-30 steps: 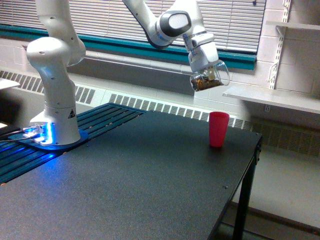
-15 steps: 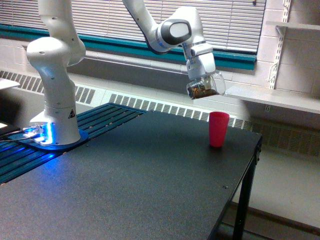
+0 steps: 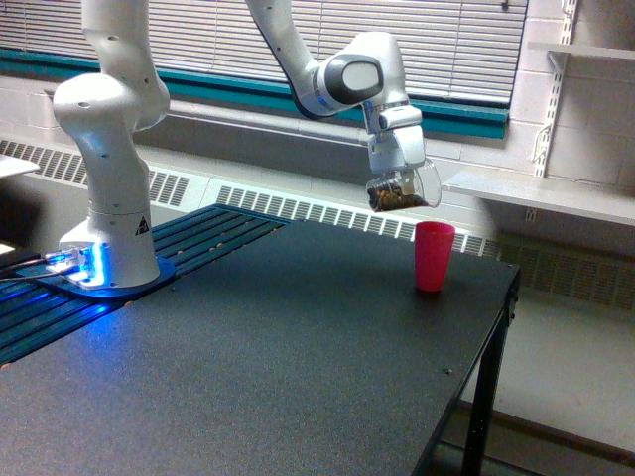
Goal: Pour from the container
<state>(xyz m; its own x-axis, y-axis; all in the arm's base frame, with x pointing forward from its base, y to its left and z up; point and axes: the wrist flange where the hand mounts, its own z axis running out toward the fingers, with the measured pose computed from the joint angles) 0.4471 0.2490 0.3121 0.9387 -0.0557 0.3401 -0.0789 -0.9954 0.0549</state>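
The gripper (image 3: 399,180) is closed around the container (image 3: 402,191), a clear jar with brown bits inside, held tilted in the air. Just below it and toward the exterior view's right, a pink cup (image 3: 434,256) stands upright on the black table (image 3: 258,367).

Slatted blinds (image 3: 198,40) above a radiator (image 3: 298,208); white shelf (image 3: 541,193) beside.

Clear container (image 3: 402,192) of brown bits, tilted, held in the air.

tool (image 3: 399,185) | lowered | container (image 3: 402,192) now nearer pink cup (image 3: 434,256)
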